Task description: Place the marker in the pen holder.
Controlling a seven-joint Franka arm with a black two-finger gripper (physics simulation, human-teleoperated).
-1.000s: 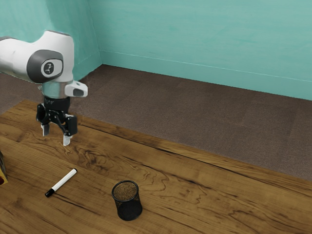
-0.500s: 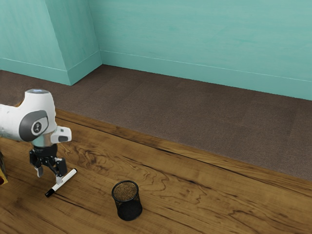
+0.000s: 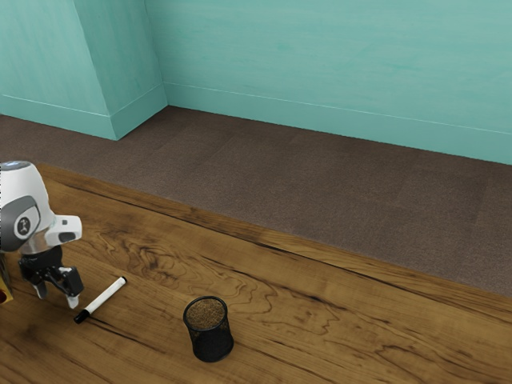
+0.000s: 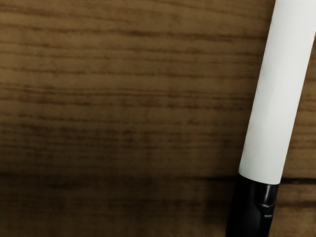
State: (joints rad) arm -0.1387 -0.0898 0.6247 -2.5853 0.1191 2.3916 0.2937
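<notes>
while your hand (image 3: 57, 295) stood spread, you had the marker (image 3: 104, 299) lying just beside it on the tabletop (image 3: 320, 328); the exterior view showed you the pen holder (image 3: 213, 344), the wrist view ridges on the marker's black end (image 4: 252, 207).

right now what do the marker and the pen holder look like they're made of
The white cylindrical marker with a black cap looks like smooth plastic, satin on the barrel and glossier on the cap, which catches small highlights. The black round pen holder seems to be wire mesh, probably painted metal, since its upper wall is partly see-through below a dark rim; coated plastic can't be ruled out.
</notes>
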